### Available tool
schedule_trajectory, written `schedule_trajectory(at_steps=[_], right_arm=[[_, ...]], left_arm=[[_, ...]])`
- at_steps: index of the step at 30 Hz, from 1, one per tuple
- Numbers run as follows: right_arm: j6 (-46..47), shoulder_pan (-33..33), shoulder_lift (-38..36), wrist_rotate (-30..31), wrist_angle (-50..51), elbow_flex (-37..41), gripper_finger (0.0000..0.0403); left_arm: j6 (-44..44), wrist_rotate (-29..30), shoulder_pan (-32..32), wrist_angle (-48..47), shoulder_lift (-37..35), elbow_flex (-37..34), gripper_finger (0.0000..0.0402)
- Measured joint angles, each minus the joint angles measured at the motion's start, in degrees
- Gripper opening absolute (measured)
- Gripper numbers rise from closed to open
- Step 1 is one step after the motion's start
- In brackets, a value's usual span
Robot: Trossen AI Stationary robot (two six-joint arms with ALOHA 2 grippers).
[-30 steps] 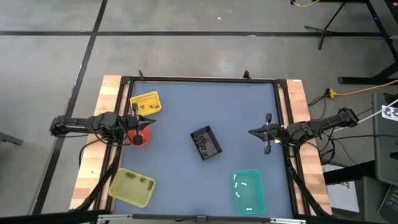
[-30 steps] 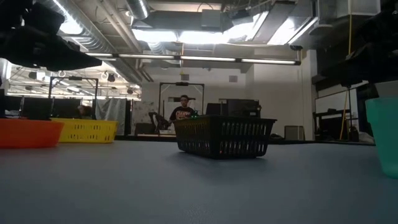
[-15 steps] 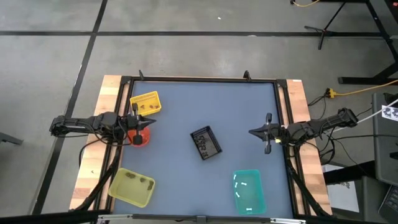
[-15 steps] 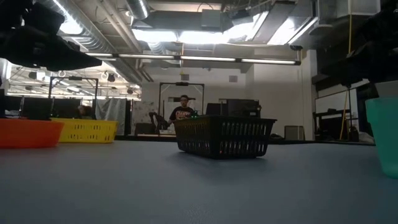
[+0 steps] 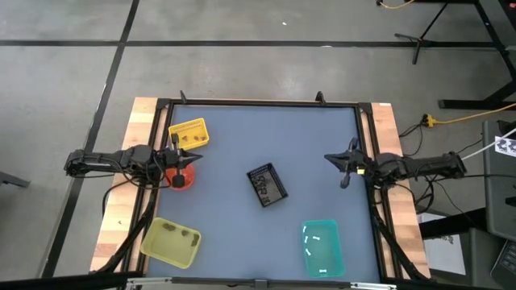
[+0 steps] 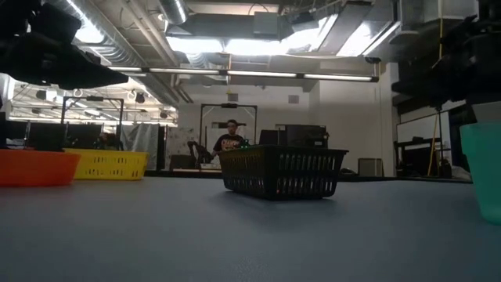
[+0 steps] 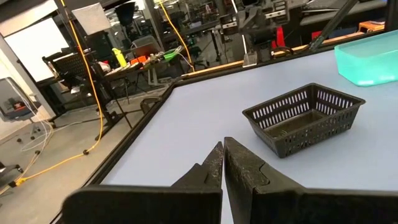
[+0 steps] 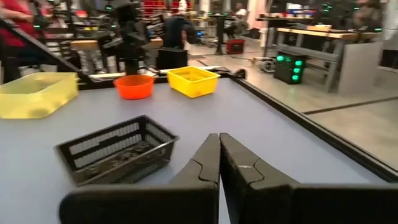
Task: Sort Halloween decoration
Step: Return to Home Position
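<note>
Halloween decoration (image 8: 117, 158) sits beyond right pincer (image 8: 219, 137).

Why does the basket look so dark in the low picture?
Low view: the bright ceiling lights glare from behind the basket, and it is black too, so it shows almost as a silhouette. High view: the light falls evenly from above, and no strong shadow shows on the table.

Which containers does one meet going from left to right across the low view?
Orange bowl → yellow basket → black basket → teal bin.
</note>
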State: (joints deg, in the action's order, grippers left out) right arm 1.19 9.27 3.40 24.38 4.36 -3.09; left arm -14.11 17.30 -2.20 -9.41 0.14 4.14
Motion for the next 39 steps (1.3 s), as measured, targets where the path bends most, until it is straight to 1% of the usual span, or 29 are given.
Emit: schedule_trajectory(at_steps=[7,26,28,30,36,39], right_arm=[[-0.02,-1.09,-3.37,-0.04,-0.05,0.0,0.0005],[0.0,-1.07,-3.26,0.0,-0.13,0.04,0.0005],[0.0,-1.07,-3.26,0.0,-2.82,0.81,0.0005],[-0.01,-1.07,-3.26,0.0,-8.74,2.78,0.0005],[-0.47,-1.07,-3.26,-0.09,-8.62,2.73,0.0005],[-2.29,-1.07,-3.26,-2.77,-8.37,2.7,0.0005]], left_arm=[[0.0,0.02,-0.02,0.02,0.0,0.0,0.0],[0.0,0.15,-0.02,0.02,0.0,0.0,0.0],[0.0,0.16,-0.02,0.02,0.0,0.0,0.0],[0.0,0.19,-0.01,0.02,0.0,0.0,0.0],[0.0,0.22,-0.01,0.02,0.01,0.0,0.0],[0.0,0.22,-0.01,0.02,0.01,0.0,0.0]])
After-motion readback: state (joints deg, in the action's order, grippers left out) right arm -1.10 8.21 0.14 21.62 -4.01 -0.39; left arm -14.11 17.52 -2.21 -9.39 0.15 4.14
